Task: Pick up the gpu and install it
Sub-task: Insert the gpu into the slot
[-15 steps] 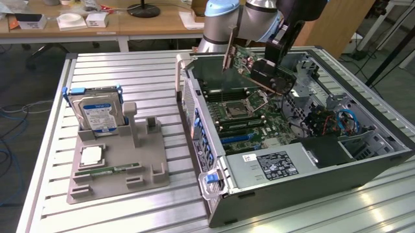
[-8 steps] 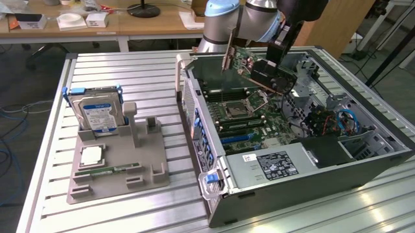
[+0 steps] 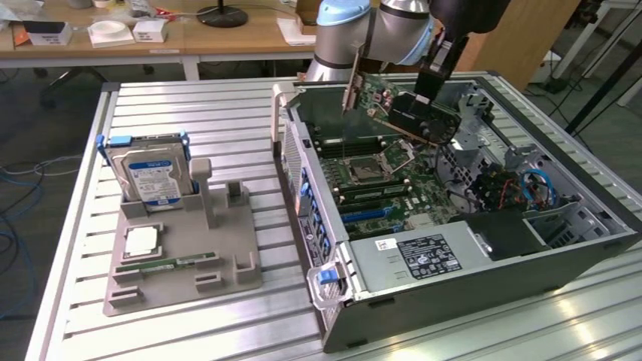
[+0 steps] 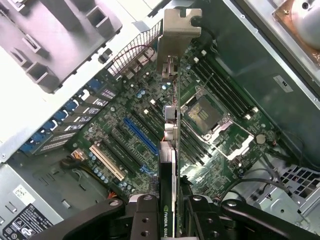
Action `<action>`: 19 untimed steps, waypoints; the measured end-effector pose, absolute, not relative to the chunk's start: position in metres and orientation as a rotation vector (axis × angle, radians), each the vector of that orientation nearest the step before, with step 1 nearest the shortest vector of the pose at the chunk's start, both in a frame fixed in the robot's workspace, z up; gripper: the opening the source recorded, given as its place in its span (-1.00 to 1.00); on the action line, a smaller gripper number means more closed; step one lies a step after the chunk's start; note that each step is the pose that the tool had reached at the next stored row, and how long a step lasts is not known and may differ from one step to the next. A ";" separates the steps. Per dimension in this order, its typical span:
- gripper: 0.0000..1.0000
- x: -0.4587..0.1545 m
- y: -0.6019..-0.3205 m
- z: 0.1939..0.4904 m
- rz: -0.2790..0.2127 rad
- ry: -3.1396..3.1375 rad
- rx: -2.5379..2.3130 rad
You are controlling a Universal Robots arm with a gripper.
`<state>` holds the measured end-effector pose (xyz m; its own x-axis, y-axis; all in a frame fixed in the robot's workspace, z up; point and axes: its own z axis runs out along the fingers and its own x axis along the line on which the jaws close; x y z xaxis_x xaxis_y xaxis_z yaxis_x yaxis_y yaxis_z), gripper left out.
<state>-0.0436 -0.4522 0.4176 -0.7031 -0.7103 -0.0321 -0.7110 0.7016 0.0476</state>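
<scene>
Tool [image 4: 172, 210] clamps gpu [image 4: 171, 127] edge-on; card raised above motherboard [image 4: 130, 135], clear of case [image 3: 431, 289] walls, room all round.

1. Reading "NVIDIA QUAD" in pale letters, running along the narrow edge of the thin flat dark gpu card [image 4: 168, 215].
2. Carrying print too small to read: black label [image 3: 429, 256] on the grey metal power supply box [image 3: 380, 272]; blue-white label [image 3: 152, 182] on the silver hard drive [image 3: 146, 154].

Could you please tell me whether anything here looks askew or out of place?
Only the graphics card: the gripper holds it tilted in the air above the open computer case, not seated in a slot on the board. Nothing looks spilled or damaged.
</scene>
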 end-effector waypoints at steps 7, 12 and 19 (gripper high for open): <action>-0.47 -0.042 -0.452 0.417 0.089 2.865 -1.261; -0.47 -0.042 -0.452 0.417 0.089 2.833 -1.335; -0.47 -0.042 -0.452 0.417 0.090 2.782 -1.443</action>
<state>-0.0416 -0.4521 0.4170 -0.5761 -0.8168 -0.0322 -0.8171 0.5745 0.0477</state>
